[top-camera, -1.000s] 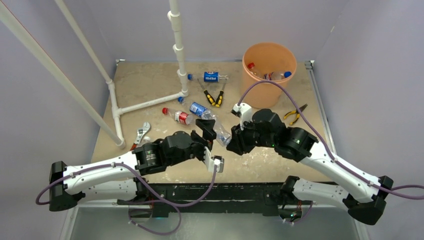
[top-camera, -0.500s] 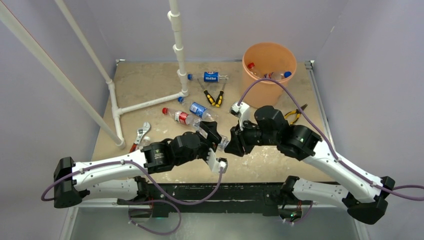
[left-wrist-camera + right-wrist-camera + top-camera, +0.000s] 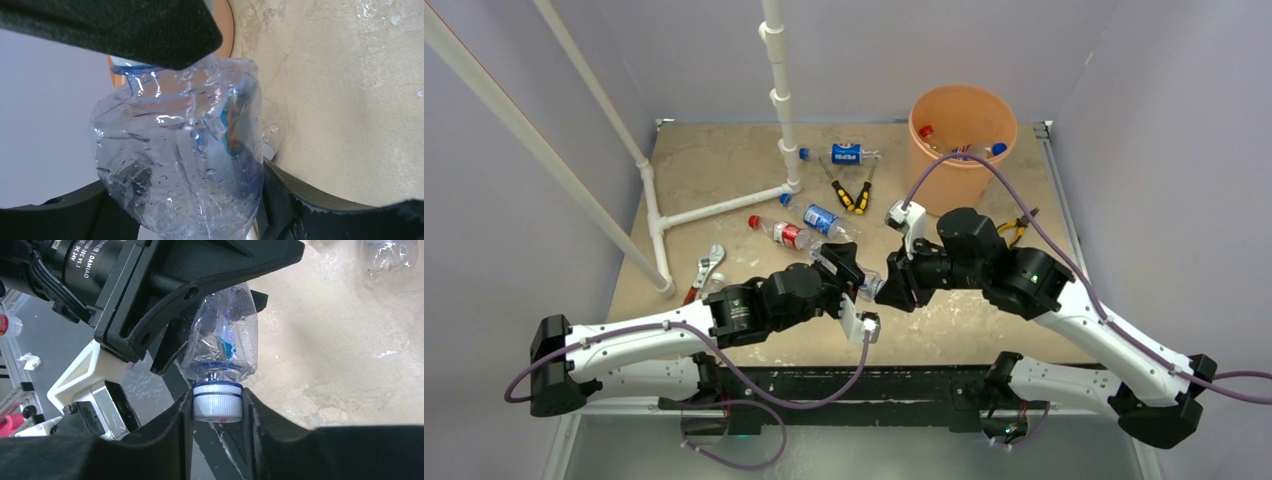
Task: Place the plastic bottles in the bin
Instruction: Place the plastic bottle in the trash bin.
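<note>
Clear bottle [image 3: 222, 335], cap [image 3: 217, 402] in right tool [image 3: 218, 410], body within left tool [image 3: 175, 130]

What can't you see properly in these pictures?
- Top view: the held bottle hides between the left gripper and the right gripper.
- Top view: the bin wall hides how many bottles lie inside.
- Top view: the right arm covers half the far-right pliers.
- Left wrist view: the frame edge crops the held bottle.

My top camera looks down from above and behind me over the whole table [image 3: 724, 170]; my two wrist cameras sit close, facing one clear bottle [image 3: 185, 160] from opposite ends.
</note>
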### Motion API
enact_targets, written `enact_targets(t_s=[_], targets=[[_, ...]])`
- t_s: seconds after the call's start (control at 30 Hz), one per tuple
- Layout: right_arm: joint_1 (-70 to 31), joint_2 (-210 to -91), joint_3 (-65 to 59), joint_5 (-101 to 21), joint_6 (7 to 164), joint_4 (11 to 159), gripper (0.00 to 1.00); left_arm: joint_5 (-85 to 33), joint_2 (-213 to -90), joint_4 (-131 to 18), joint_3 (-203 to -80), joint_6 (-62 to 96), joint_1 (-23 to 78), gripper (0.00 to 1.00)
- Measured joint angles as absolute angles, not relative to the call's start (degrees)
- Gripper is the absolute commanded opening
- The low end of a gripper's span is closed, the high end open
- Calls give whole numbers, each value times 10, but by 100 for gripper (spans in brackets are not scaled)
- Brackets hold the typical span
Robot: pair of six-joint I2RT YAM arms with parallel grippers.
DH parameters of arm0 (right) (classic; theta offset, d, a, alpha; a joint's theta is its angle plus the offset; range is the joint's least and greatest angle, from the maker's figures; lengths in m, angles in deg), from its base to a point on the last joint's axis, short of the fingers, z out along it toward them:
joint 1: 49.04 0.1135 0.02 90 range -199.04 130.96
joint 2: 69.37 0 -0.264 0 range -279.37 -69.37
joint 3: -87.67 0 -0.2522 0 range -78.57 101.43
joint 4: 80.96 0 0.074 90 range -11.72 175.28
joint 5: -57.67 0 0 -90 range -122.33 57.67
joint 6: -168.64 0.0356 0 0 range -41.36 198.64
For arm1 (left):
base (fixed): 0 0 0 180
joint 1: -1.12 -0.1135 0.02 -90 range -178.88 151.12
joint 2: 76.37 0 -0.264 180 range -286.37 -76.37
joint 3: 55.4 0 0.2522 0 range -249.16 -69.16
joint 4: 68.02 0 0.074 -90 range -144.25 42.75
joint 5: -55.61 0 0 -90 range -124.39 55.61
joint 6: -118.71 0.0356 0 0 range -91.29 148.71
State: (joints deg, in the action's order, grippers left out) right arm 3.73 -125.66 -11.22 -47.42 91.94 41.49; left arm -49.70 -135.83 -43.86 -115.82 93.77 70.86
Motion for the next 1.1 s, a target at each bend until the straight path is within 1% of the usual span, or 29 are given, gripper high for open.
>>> enact_targets(t_s=[0.03, 0.1, 0.13, 0.17, 0.2, 0.23, 0.4, 0.53, 0.67, 0.73, 0.8, 0.93, 1.1], targets=[[37, -1256, -111, -475, 919, 415, 58, -497, -1357, -439, -1158, 934, 709, 24], [37, -1254, -108, -479, 920, 415, 74, -495, -1356, -439, -1158, 923, 709, 16], [37, -1252, -106, -481, 920, 418, 84, -494, -1356, -439, -1158, 919, 709, 11], [37, -1249, -103, -482, 921, 420, 91, -493, -1356, -439, -1158, 912, 709, 4], [37, -1244, -100, -483, 922, 422, 96, -490, -1356, -439, -1158, 907, 709, 0], [37, -1237, -97, -483, 924, 427, 98, -488, -1356, -439, -1158, 902, 709, 0], [37, -1201, -78, -472, 929, 438, 99, -480, -1356, -440, -1158, 871, 710, 0], [38, -1160, -76, -407, 937, 474, 99, -467, -1350, -452, -1159, 813, 710, 0], [38, -1043, -161, -345, 953, 598, 99, -429, -1321, -514, -1163, 670, 710, 0], [38, -976, -214, -330, 962, 668, 99, -407, -1307, -553, -1177, 575, 710, 0], [38, -938, -245, -327, 971, 727, 99, -382, -1302, -591, -1190, 492, 709, 0], [38, -939, -263, -333, 986, 802, 97, -311, -1309, -639, -1197, 347, 708, 0], [38, -990, -260, -356, 986, 849, 88, -222, -1356, -649, -1197, 235, 693, 0]])
